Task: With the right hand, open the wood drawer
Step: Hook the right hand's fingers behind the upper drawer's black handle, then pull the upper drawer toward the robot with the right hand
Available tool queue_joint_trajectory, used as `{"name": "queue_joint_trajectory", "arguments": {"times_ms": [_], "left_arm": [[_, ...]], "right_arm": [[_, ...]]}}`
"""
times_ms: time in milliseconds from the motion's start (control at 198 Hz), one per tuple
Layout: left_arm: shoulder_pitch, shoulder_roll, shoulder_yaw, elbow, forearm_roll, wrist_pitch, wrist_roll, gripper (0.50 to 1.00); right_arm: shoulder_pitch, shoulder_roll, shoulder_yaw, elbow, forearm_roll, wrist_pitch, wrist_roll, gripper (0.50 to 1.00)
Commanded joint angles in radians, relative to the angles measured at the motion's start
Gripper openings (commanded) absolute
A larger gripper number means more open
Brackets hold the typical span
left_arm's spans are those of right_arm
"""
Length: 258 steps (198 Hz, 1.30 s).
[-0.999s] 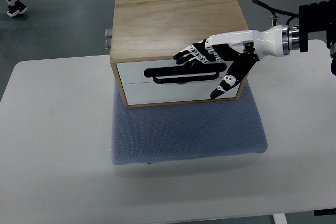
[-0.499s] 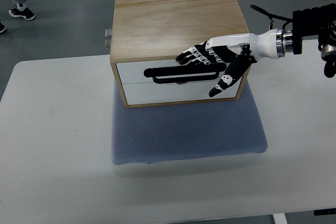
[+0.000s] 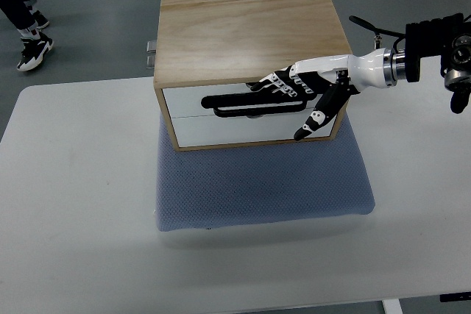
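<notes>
The fingers (image 3: 283, 83) of the right hand (image 3: 309, 87) reach out long and nearly flat toward the picture's left, their tips lying along the middle of the black handle (image 3: 254, 102). They look slightly bent over the handle's top edge, but whether they actually hook behind it or only rest against it cannot be told from this steep view. The thumb (image 3: 318, 115) hangs apart from them, pointing down and left across the white drawer front (image 3: 243, 112), its tip near the lower right corner of that front.

Just under the fingers the handle runs as a long dark bar across the middle of the drawer front, stretching away to the left of the fingertips. The front sits flush within the frame of the wood drawer box (image 3: 246, 31), with a thin seam below the handle; the drawer looks closed. Above and behind the fingers spreads the box's plain wooden top. Behind the palm, to the right, the white wrist passes into the black forearm (image 3: 434, 38), which enters from the right edge.

Below the fingers, the box rests on a blue-grey pad (image 3: 261, 189), which lies on the white tabletop (image 3: 81, 211). Far off to the upper left, beyond the tabletop on the grey floor, stand a person's legs and shoes (image 3: 29, 45).
</notes>
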Motion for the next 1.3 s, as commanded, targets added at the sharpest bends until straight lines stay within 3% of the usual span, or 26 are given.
{"name": "queue_joint_trajectory", "arguments": {"times_ms": [0,454,1297], "left_arm": [[0.0,0.0,0.0,0.0,0.0,0.0,0.0,1.0],[0.0,0.0,0.0,0.0,0.0,0.0,0.0,1.0],[0.0,0.0,0.0,0.0,0.0,0.0,0.0,1.0]], "right_arm": [[-0.008,0.004,0.0,0.0,-0.005,0.0,0.0,0.944],[-0.031,0.006,0.0,0.003,-0.022,0.0,0.0,0.944],[-0.027,-0.039,-0.014,0.128,-0.018,0.0,0.0,0.944]]}}
